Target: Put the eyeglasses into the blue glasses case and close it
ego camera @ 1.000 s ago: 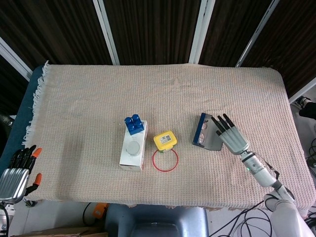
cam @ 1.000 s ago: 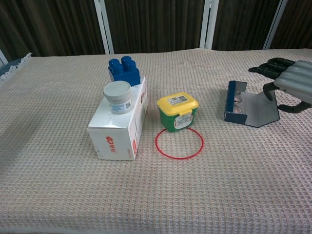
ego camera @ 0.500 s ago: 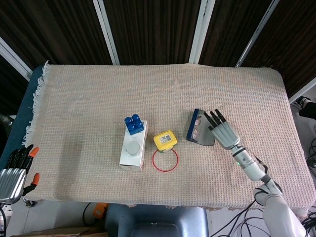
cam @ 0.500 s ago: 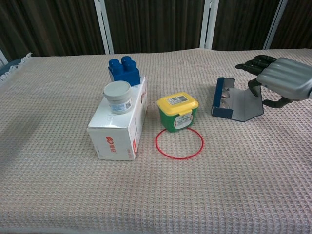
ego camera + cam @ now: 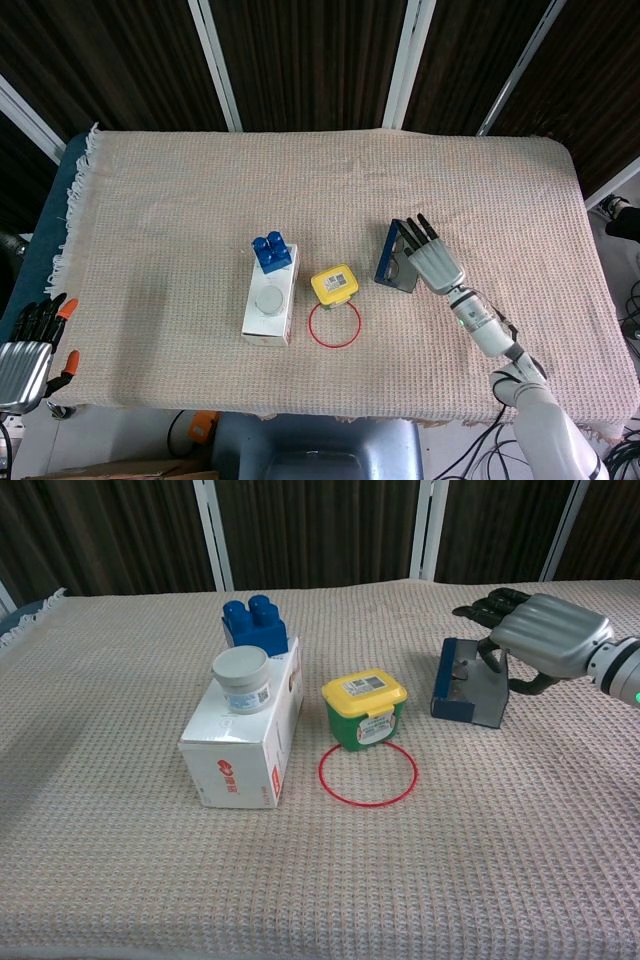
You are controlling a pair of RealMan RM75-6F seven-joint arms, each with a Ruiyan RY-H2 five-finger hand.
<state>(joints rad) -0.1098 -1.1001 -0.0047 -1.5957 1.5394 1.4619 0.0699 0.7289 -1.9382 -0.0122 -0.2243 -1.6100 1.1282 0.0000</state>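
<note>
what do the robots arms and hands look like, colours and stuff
Right hand: ribbed silver-grey back, black fingers, silver wrist with a small green light, white forearm. Left hand, at the head view's lower-left edge: the same silver back and black fingers, with orange tips.

White box [image 5: 245, 742] with blue brick [image 5: 254, 623] and round jar [image 5: 241, 678] atop; yellow-lidded tub [image 5: 364, 710] beside red ring [image 5: 367, 773].

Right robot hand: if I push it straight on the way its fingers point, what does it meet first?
The right robot hand is already over the blue glasses case; beyond it the line seems to run over bare tablecloth, though depth is unclear.
</note>
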